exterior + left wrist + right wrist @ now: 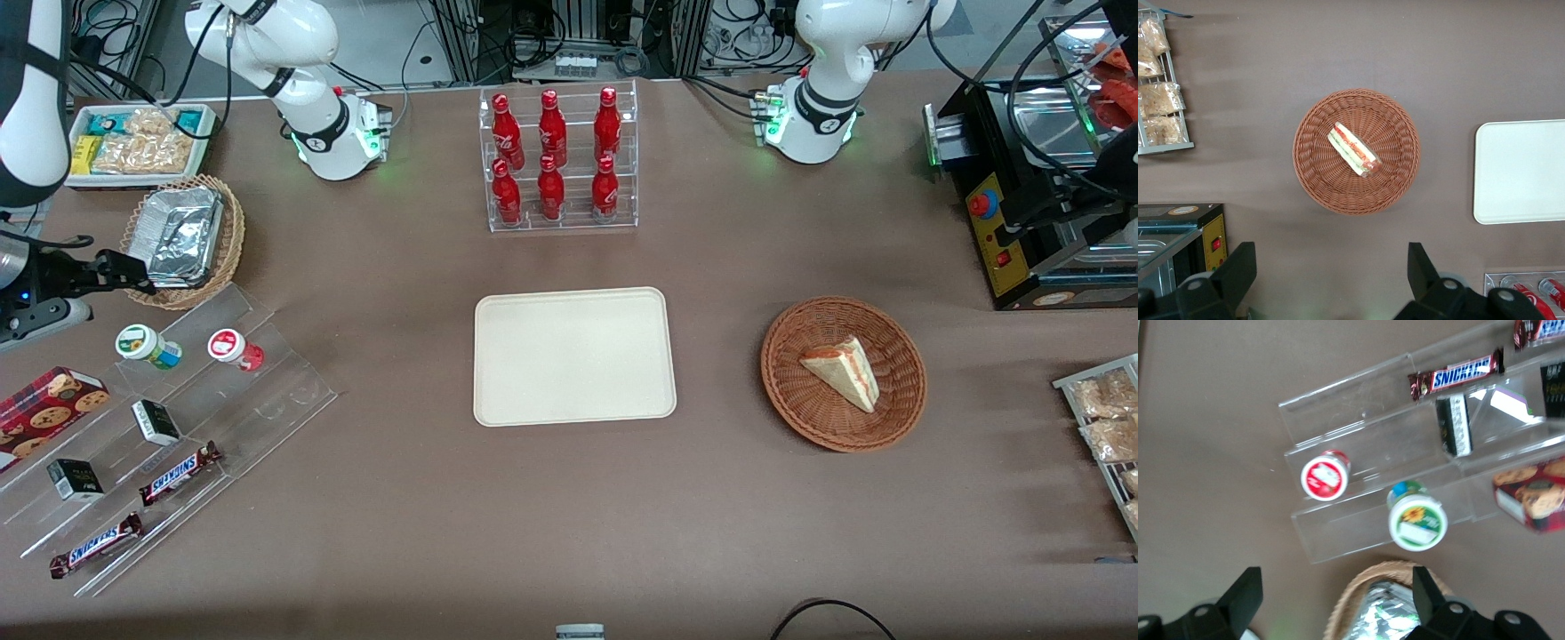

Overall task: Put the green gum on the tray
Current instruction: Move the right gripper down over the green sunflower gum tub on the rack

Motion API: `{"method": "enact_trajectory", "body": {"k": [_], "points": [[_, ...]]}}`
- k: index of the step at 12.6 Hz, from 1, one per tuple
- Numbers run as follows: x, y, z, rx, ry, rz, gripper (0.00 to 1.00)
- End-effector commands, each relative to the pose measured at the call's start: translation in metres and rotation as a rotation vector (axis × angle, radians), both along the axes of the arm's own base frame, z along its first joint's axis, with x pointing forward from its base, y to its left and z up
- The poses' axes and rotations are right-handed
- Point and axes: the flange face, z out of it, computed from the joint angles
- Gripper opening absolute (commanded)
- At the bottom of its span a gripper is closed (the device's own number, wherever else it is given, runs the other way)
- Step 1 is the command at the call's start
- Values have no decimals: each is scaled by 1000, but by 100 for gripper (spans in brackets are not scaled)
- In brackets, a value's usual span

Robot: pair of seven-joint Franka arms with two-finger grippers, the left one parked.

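Note:
The green gum (142, 345) stands on the top step of a clear acrylic stand (267, 391), toward the working arm's end of the table. It is a short bottle with a green-and-white lid, also seen in the right wrist view (1417, 520). A similar red-lidded bottle (233, 348) stands beside it on the next step down. My gripper (133, 274) is open and empty. It hovers over the edge of a wicker basket of foil (182, 238), a little farther from the front camera than the gum. The cream tray (573, 356) lies bare at the table's middle.
The stand also holds Snickers bars (178, 471), small black boxes (156, 422) and a cookie box (44, 409). A white tub of snacks (138, 142), a rack of red bottles (556, 160) and a wicker basket with a sandwich (843, 373) sit around.

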Motion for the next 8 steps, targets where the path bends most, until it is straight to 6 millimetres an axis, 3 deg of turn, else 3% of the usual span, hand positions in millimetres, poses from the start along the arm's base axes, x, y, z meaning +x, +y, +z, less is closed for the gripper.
{"method": "enact_trajectory", "body": {"k": [1, 4, 8], "points": [[0, -17, -17, -12, -49, 199, 100], [-2, -31, -41, -17, -74, 309, 100], [-9, -48, -79, -31, -102, 317, 100]]}}
